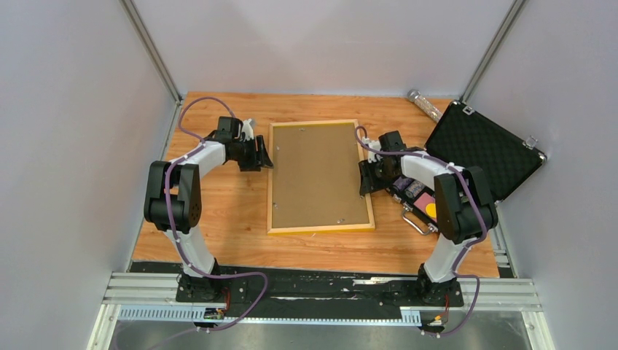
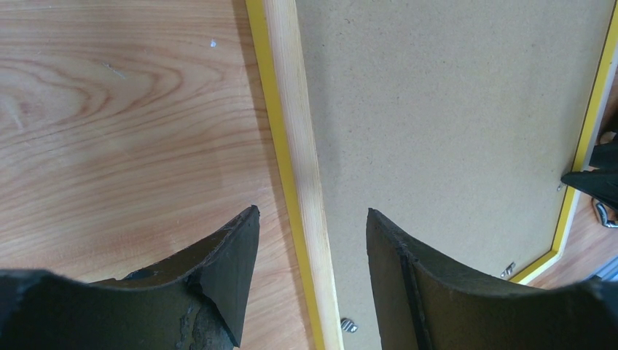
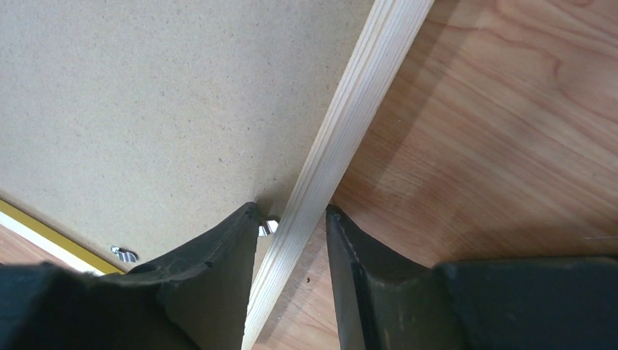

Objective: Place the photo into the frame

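Note:
The yellow frame (image 1: 321, 175) lies back up in the middle of the table, its brown board (image 2: 452, 109) with small clips showing. The photo is not in view. My left gripper (image 1: 264, 154) is open and straddles the frame's left rail (image 2: 299, 146), one finger over the table and one over the board; the open gripper shows in the left wrist view (image 2: 312, 211). My right gripper (image 1: 364, 177) is closed around the frame's right rail (image 3: 350, 109), which runs slantwise between the fingers; the closed gripper shows in the right wrist view (image 3: 293, 208). A clip sits by the left fingertip.
An open black foam-lined case (image 1: 484, 149) leans at the right, its lower half (image 1: 419, 200) holding small items beside my right arm. A clear bottle-like object (image 1: 424, 104) lies at the back right. Grey walls enclose the table on three sides.

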Robot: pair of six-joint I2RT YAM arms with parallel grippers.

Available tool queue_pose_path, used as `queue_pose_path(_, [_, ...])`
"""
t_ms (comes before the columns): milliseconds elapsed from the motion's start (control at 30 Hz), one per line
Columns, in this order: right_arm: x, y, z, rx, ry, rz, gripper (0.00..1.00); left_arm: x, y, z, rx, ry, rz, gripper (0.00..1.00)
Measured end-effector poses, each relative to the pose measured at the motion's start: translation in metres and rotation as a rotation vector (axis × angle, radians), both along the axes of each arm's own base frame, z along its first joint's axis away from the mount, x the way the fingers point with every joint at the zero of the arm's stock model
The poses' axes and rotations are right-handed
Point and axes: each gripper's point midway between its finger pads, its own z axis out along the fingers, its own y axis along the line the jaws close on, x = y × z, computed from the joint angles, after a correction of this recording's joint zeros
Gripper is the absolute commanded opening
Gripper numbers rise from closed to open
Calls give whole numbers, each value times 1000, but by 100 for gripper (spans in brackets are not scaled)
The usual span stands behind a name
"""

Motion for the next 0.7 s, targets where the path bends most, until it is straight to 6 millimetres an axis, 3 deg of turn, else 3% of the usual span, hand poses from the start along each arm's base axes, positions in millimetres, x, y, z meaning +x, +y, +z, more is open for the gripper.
queue_pose_path(467, [-3,1,0,8,-42,87,43,0,1,0,-5,2,0,64])
queue_pose_path(700, [-5,1,2,11,-42,96,59,-1,1,0,-4,6,1,65])
